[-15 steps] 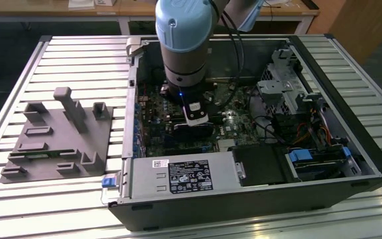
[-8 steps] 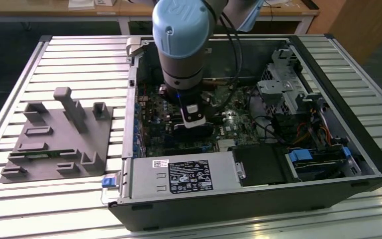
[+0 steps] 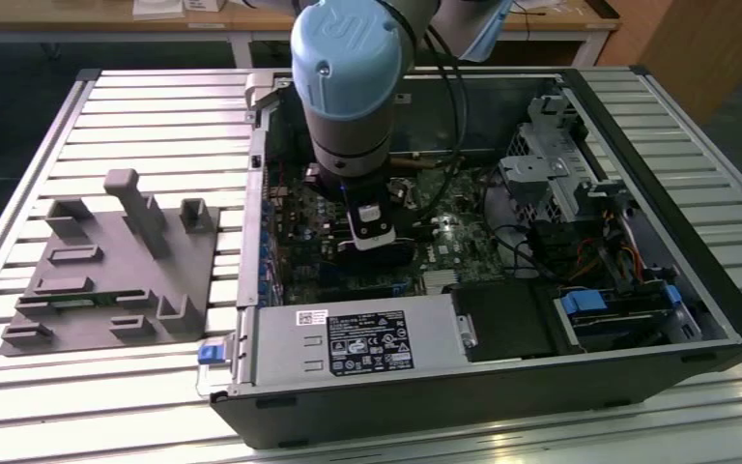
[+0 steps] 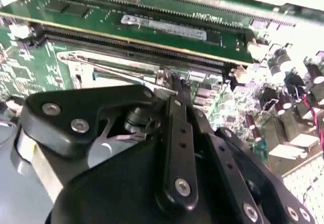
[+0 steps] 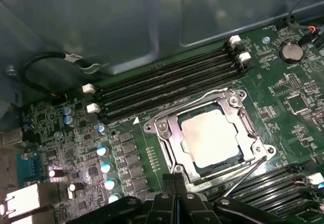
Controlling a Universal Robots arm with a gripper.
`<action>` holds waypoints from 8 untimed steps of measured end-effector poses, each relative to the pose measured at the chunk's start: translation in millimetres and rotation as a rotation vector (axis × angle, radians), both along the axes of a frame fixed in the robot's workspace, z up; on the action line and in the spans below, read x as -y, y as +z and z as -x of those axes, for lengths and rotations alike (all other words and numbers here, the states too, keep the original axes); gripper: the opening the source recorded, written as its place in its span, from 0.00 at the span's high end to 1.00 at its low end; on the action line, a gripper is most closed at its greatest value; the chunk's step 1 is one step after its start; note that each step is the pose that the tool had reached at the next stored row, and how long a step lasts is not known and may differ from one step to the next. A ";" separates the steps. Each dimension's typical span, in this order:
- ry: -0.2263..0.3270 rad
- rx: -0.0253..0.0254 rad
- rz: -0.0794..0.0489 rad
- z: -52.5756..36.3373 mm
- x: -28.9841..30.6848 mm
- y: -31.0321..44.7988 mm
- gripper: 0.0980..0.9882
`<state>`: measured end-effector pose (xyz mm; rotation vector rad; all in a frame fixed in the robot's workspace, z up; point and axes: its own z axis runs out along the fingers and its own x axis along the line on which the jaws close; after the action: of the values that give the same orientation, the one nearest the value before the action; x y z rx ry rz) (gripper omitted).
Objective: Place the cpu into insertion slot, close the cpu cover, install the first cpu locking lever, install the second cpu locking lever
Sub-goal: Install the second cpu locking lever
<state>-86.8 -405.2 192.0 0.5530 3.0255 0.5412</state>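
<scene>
Cpu (image 5: 210,139): seated in the insertion slot (image 5: 178,159), beside the memory slots (image 5: 167,84).
Cpu cover (image 5: 167,133): lowered around it.
Tool (image 5: 174,199): fingers closed together, nothing gripped, just beside the slot.

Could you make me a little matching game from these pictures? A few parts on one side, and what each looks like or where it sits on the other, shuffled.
Things:
1. cpu
2. cpu cover
3. memory slots
4. tool

Descriptions:
A. long, narrow and black, lying in parallel rows
B. black fingers, pressed together at the socket's edge
C. pale silver-grey square seated in the socket
D. shiny metal frame lying down around the chip

Pairs: 1-C, 2-D, 3-A, 4-B
</scene>
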 end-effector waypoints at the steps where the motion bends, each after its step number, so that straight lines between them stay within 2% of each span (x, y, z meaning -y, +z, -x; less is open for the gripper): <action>1: 0.000 -0.0001 0.000 0.1 0.0 2.2 0.99; 8: 0.000 0.0001 0.000 0.1 0.0 33.3 0.99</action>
<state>-86.8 -405.2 225.3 0.5531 3.0254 0.5414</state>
